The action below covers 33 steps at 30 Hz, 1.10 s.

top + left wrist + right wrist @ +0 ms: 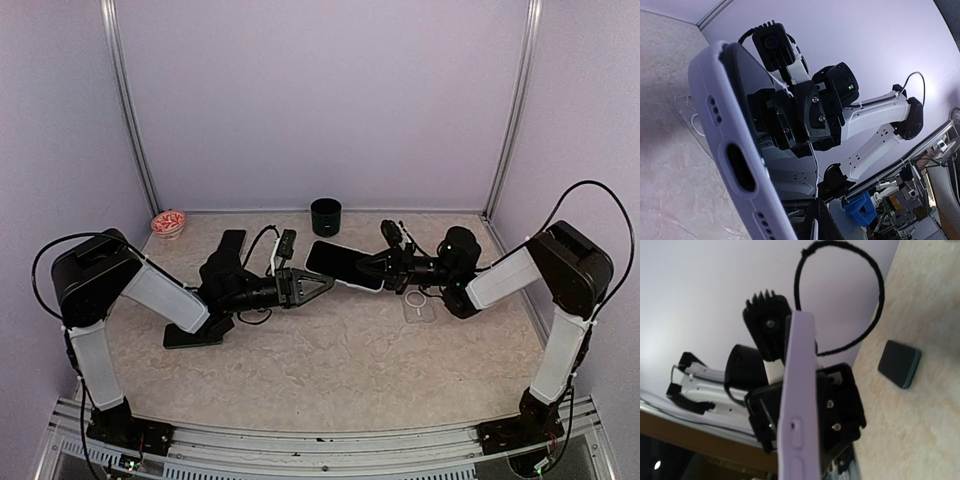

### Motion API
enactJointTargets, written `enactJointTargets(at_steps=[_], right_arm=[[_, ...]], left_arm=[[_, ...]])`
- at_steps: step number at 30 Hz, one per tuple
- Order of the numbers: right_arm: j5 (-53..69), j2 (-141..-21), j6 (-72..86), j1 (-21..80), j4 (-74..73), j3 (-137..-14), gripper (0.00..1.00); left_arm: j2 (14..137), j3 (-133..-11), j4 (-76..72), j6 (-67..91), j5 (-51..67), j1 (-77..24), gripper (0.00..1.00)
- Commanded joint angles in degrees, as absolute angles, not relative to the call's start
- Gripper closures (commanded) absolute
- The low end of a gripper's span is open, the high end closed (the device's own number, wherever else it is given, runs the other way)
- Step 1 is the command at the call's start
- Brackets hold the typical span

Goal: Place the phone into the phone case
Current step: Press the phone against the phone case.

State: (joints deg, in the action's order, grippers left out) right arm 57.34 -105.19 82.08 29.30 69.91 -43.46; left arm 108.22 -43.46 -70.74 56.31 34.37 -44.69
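The phone (345,265) hangs above the table's middle, held between both arms, dark screen up. A lilac phone case (735,150) wraps its edges, with the port cutout and speaker holes facing the left wrist camera. My left gripper (325,282) is shut on the phone's near-left end; one dark finger (826,220) shows against the glass. My right gripper (372,268) is shut on the opposite end. In the right wrist view the case (799,405) appears edge-on, with the left gripper's black body behind it.
A clear case with a ring (420,306) lies on the table under the right arm. At the back stand a black cup (326,216) and a red-white bowl (168,222). A dark slab (232,243) and a black gadget (286,242) lie at the left.
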Motion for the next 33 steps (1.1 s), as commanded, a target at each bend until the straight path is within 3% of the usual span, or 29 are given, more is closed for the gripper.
enactJointTargets(at_steps=[1, 10, 17, 19, 33], right_arm=[[58.1, -105.9, 87.0, 26.8, 76.9, -44.4, 0.98], [58.9, -107.2, 88.8, 26.3, 79.2, -45.1, 0.98], [57.8, -105.9, 86.0, 26.4, 76.7, -44.9, 0.98], [57.3, -104.9, 83.5, 26.6, 74.0, -44.8, 0.97], [56.8, -104.5, 86.3, 27.7, 77.6, -43.5, 0.97]], left_arm=[[104.8, -41.7, -70.3, 48.8, 43.6, -43.6, 0.93], [100.1, -39.7, -65.7, 44.0, 44.7, -40.8, 0.9], [99.0, -42.1, -53.2, 40.8, 34.0, -42.3, 0.55], [99.8, -42.4, -54.5, 41.9, 32.6, -43.1, 0.5], [105.2, -50.3, -53.0, 40.2, 28.9, -45.4, 0.47]])
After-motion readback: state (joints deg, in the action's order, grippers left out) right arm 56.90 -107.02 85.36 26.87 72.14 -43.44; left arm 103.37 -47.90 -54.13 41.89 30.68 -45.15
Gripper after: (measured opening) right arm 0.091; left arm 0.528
